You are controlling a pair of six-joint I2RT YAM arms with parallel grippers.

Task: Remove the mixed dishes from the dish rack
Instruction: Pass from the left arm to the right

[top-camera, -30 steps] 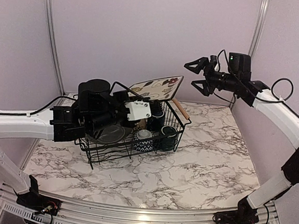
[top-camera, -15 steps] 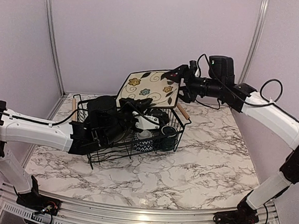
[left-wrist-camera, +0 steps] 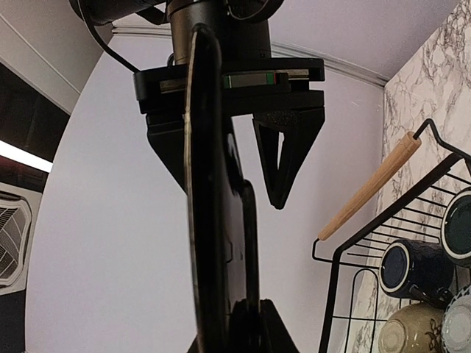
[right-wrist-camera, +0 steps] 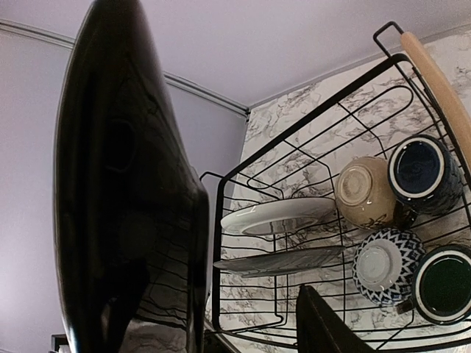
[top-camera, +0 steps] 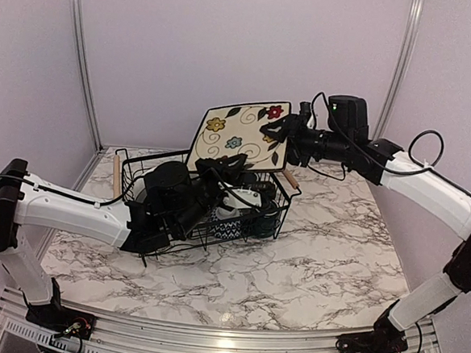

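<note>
The square floral plate [top-camera: 238, 140] is clamped at 6 o'clock by the left gripper [top-camera: 220, 167] and straddled at 3 o'clock by the right gripper [top-camera: 277, 137], jaws apart.

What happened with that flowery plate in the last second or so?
The right gripper swung in leftward and its jaws narrowed around the right edge of the square floral plate, not yet clamped. The left gripper tipped the plate more upright, keeping its hold. The dish rack and other dishes stayed put.
</note>
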